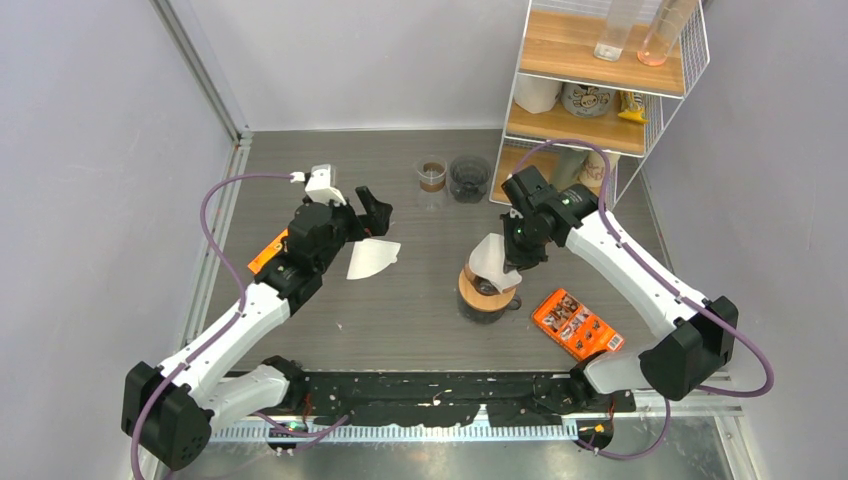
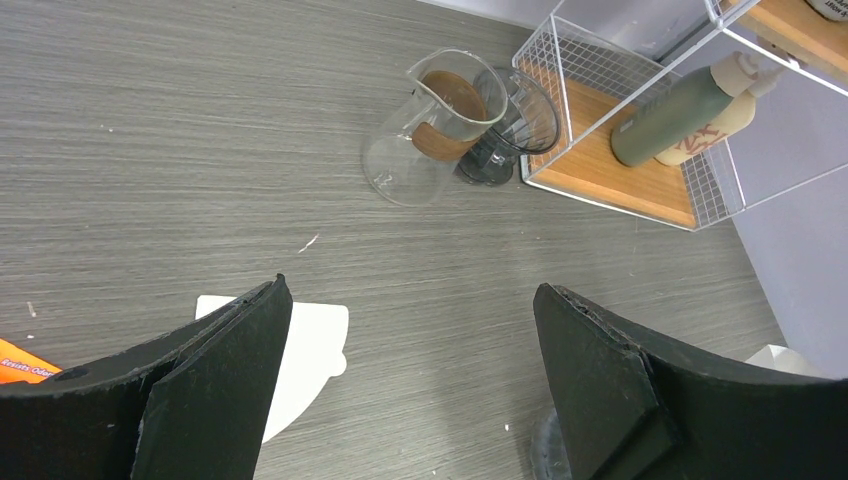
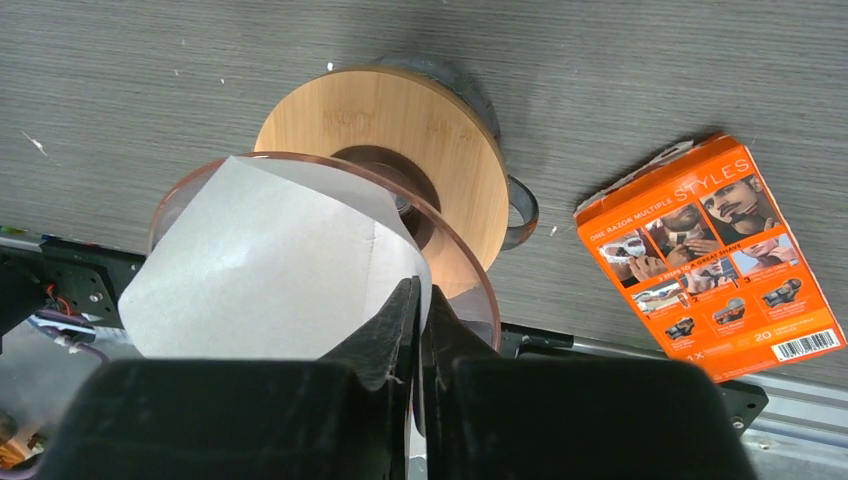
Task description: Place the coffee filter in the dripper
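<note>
grey wood-grain desk [image 1: 400,320] in a white-walled cell. right end effector [image 3: 420,300] is fully closed, fingers pinched on the edge of the white coffee filter [image 3: 270,270]. the filter is opened into a cone and tilted. its lower part sits inside the clear pinkish cone of the dripper [image 3: 400,140] and its upper edge sticks out above the rim. cannot tell if it is seated all the way. the dripper has a round wooden collar and stands upright near mid-desk on a dark base with a handle. orange box [image 3: 715,260] lies flat on the desk to the right of the dripper, apart from it.

left end effector [image 2: 410,380] is wide open, holding nothing, hovering over the desk left of centre. second filter [image 2: 310,350] lies flat on the desk just under its left finger. further back a glass jug [image 2: 430,125] with a brown band touches a dark ribbed cup [image 2: 505,125]. wire shelf [image 2: 640,130] stands beside the cup at the back right, with two bottles [image 2: 680,115] standing on its lowest board.
</note>
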Motion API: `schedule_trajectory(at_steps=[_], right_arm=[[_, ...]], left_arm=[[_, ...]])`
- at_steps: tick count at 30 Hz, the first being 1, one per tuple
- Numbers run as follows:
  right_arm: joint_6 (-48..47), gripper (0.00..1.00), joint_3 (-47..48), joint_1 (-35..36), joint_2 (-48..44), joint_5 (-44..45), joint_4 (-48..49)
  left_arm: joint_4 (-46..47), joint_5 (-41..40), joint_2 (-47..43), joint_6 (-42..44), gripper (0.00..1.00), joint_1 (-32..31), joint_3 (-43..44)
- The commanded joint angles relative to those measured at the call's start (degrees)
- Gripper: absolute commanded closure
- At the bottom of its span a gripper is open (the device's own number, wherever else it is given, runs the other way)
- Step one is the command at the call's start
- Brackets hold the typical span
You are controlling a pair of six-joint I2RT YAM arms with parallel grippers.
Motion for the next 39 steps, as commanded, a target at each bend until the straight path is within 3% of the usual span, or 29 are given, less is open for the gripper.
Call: schedule_trajectory(at_steps=[1,30,35,39], right_arm=[[1.1,0.88,-0.4,-0.1,-1.0,1.5,1.7],[1.1,0.61,9.1,-0.1,-3.4,8.7,-3.3],[-0.2,0.59,13.9,-0.1,-3.5,11.3,-4.9],[-1.5,0.63,15.5,0.0,-4.4,7.8,-3.0]], left_arm=[[2.8,0.7,-0.5,0.7,0.00,0.5,0.6],[5.0,5.6,-2.4,1.1,0.00,0.6,-0.8],[5.1,5.8,-2.5,1.2,0.00,0.6,-0.9],[5.3,5.8,-2.4,1.2,0.01,0.6,-1.0]])
